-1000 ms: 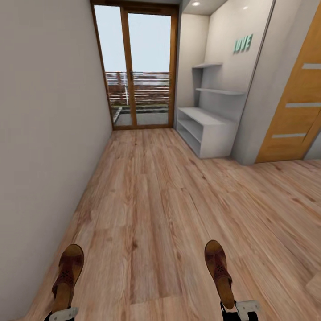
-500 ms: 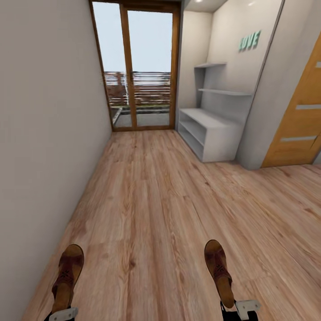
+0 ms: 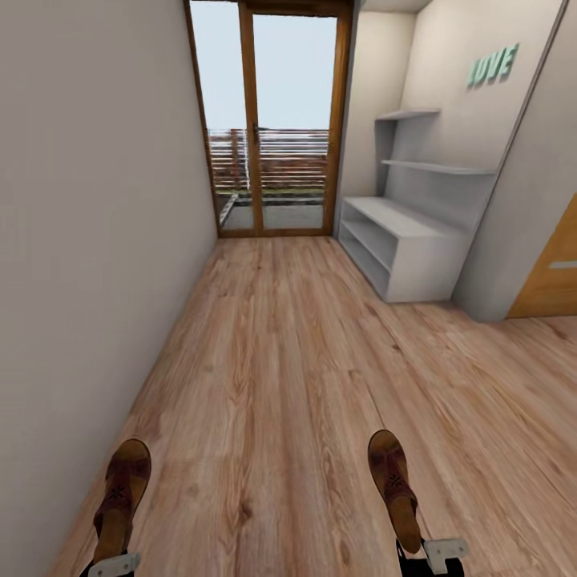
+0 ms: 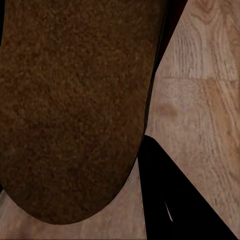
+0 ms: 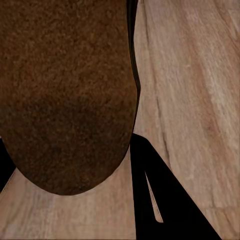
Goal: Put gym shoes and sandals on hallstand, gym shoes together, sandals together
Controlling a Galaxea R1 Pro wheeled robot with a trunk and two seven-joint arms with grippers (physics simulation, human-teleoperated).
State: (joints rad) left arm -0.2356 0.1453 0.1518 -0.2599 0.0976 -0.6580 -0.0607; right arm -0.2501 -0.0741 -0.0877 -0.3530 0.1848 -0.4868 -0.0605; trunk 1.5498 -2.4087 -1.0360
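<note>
Seen from the head: left sandal (image 3: 120,501) at lower left, heel clamped in the left gripper (image 3: 113,564), toe pointing ahead above the corridor floor (image 3: 272,361), close to the wall (image 3: 88,240). At lower right, right sandal (image 3: 394,489) gripped the same way by the right gripper (image 3: 439,554). Farther ahead, glass door (image 3: 272,128); to the right, hallstand (image 3: 417,252) against the far wall, tiers bare. From the wrists instead: brown insole of each sandal, one dark finger (image 4: 175,200) beside it on the left, likewise another finger (image 5: 160,200) on the right.
</note>
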